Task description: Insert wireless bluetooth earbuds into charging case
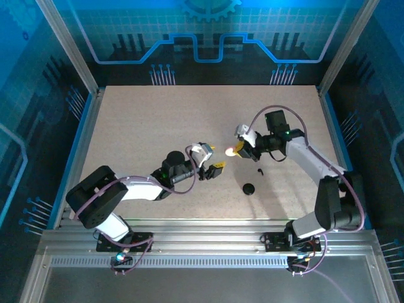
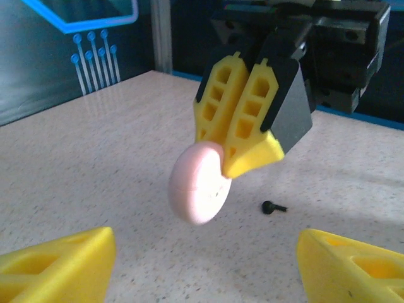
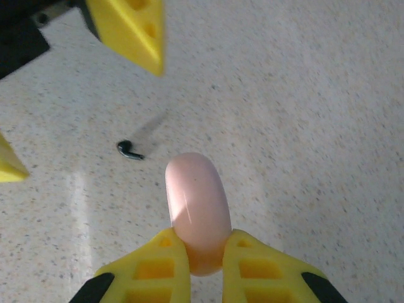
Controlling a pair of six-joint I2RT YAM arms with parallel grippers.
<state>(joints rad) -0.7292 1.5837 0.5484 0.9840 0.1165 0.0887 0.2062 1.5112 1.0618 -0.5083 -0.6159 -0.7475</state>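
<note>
Top view: at centre frame the right gripper (image 1: pixel 235 151) pinches a pink pod (image 1: pixel 230 151) aloft. The left gripper (image 1: pixel 213 169), lower left of it, gapes empty. 1 earbud (image 1: pixel 260 172) and a black puck (image 1: pixel 249 189) lie lower right.

Left wrist: its wide-apart fingers flank the pod, likely for a handover.

Right wrist: the fingers clamp only the pod's end, leaving its body free.

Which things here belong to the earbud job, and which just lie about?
In the job: pink seamed case, pinched by the right gripper; black earbud on the table.
Lying about: round black puck, untouched, role unclear.
</note>
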